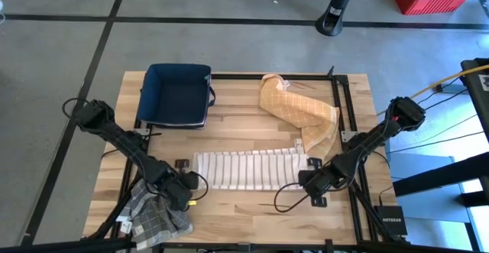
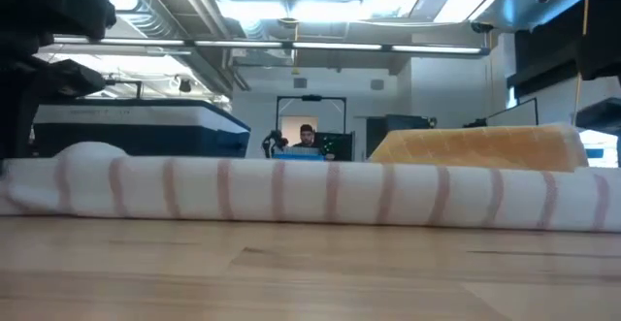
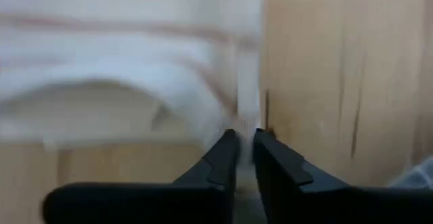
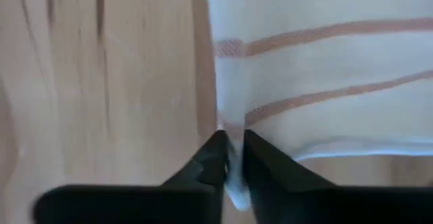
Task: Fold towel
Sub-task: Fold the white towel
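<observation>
A white towel with thin reddish stripes lies spread as a long flat band on the wooden table; in the low view it runs across the whole picture. My left gripper is at the towel's near left corner, shut on it. My right gripper is at the near right corner, shut on it. My left gripper pinches the towel's near left corner between its two fingers, coming in low from the table's left. The towel lies on the table beyond the fingers. My right gripper pinches the towel's near right corner between its two fingers, coming in low from the table's right. A bit of cloth shows between the fingers. The rest of the towel lies flat on the table.
A dark blue bin stands at the far left. A crumpled yellow checked towel lies at the far right, also behind the white towel in the low view. A grey checked cloth lies at the near left corner.
</observation>
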You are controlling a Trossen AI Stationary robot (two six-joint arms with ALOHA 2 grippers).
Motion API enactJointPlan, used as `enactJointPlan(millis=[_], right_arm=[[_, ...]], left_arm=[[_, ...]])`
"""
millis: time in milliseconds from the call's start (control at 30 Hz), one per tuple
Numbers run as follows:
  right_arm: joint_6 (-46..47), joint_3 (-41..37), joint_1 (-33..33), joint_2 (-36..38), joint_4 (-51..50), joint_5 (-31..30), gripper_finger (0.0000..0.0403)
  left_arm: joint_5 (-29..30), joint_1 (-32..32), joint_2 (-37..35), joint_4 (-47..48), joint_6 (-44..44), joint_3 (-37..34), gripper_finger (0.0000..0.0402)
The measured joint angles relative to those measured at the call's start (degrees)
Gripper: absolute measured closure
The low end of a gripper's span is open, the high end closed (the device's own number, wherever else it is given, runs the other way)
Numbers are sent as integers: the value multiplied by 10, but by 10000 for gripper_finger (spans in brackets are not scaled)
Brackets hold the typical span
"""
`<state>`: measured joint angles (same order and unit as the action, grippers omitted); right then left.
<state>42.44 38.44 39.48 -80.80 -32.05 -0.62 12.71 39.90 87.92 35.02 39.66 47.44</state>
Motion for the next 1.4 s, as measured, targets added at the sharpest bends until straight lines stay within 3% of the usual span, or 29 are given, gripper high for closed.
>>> enactJointPlan(millis=[67, 200, 267, 300, 367, 500, 567, 633, 767, 1033, 1233, 1400], right_arm=[[28, 8, -2, 0, -22, 24, 302], [58, 50, -25, 0, -98, 123, 239], [58, 79, -43, 0, -147, 157, 216], [55, 94, -53, 0, -164, 156, 207], [18, 122, -74, 1, -175, 118, 195], [-142, 133, -97, 1, -78, -113, 188], [-220, 111, -108, -3, 6, -206, 187], [-280, 84, -131, -14, 89, -222, 187], [-325, 29, -179, -38, 172, -187, 187], [-317, -35, -224, -53, 178, -122, 187], [-259, -71, -223, -51, 208, -120, 187], [-265, -74, -223, -51, 214, -123, 187]], left_arm=[[-32, -6, 0, 0, 28, 0, 322], [-183, -37, -5, 54, 59, 28, 271], [-211, -53, -14, 86, 78, 49, 256], [-203, -61, -20, 87, 75, 57, 251], [-130, -76, -31, 62, 30, 67, 246], [117, -109, -32, -19, -93, 67, 250], [188, -132, -22, -65, -127, 57, 254], [189, -158, -11, -85, -147, 39, 258], [154, -196, 10, -82, -150, 6, 260], [66, -204, 36, -78, -113, -59, 261], [81, -189, 32, -68, -70, -83, 261], [79, -190, 32, -74, -105, -84, 261]])
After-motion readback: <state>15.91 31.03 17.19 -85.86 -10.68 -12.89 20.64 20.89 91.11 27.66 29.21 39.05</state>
